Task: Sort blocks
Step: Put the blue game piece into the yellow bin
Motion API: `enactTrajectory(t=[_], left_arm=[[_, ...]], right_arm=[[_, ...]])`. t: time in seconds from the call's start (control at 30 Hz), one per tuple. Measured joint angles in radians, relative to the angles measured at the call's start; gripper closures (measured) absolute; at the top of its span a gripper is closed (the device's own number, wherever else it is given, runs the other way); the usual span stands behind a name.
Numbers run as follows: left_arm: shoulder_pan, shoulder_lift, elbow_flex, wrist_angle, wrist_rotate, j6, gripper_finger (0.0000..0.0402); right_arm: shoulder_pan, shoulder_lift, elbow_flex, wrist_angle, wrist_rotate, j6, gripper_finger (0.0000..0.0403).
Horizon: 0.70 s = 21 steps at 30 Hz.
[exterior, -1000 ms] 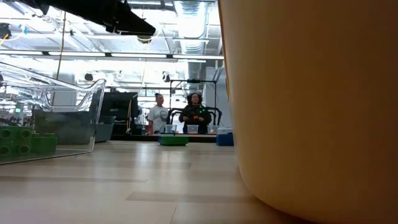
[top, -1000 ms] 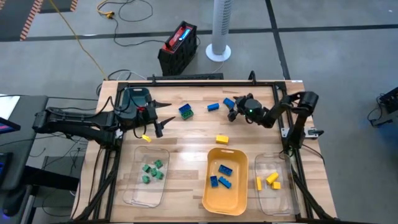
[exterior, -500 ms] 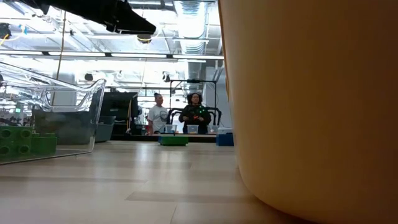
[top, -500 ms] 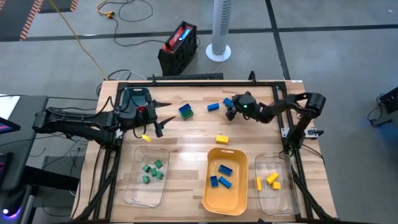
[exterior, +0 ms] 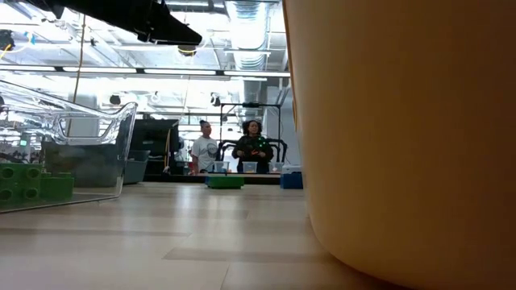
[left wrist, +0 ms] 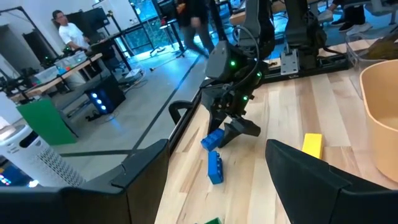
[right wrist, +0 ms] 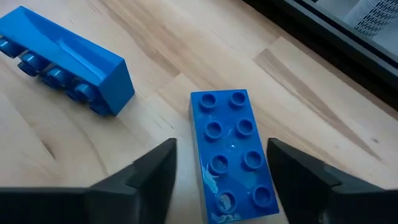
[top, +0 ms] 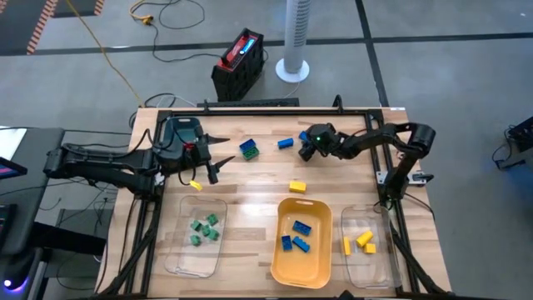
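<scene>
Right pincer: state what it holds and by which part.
Nothing is held. The right pincer is open, its fingers either side of a blue block lying studs-up on the table, not closed on it.

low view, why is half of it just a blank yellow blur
Low view: the yellow tray stands right against the lens, out of focus, filling the picture's right side; the room behind is sharp. High view: it is the middle tray, evenly lit, no glare.

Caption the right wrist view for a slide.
Open right gripper straddles a studs-up blue block on the wooden table; another blue block lies nearby.
</scene>
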Motion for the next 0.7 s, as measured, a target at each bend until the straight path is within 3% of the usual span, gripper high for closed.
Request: enactTrajectory(t=[0.23,0.43,0.7], left_arm=[[0.0,0.0,0.0,0.0,0.0,0.002,0.0139],[0.0,0.0,0.0,-0.002,0.0,0.001,0.0139],[0.0,0.0,0.0,-0.014,-0.002,-0.001,0.0139]], right_arm=[[0.001,-0.002,0.0,-0.007,0.0,-0.025,0.0282],[0.003,-0.026,0.0,-0.052,-0.004,-0.03,0.0287],[0.03,-0.25,-0.001,-0.227,-0.007,-0.018,0.0287]])
